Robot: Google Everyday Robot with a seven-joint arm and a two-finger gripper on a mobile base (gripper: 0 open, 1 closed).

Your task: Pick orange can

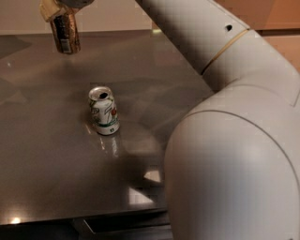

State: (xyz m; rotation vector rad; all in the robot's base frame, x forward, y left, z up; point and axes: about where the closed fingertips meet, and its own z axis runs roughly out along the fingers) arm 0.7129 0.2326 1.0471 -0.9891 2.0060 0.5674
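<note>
While its fingers clamp the orange can (pixel 65 36), gripper (pixel 62 16) hangs upper left | white can (pixel 104 111) (upright) centre-left on bench (pixel 47 178).

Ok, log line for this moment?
hand: top left, shut on orange can | white can: upright on table, apart

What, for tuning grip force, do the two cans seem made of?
The brownish-orange metallic can, held by the end effector at top left: thin metal, likely aluminium, with a glossy coppery sheen. The white printed can, upright on the grey glossy table: likely the same, with a silver top and a glossy printed coat.
</note>
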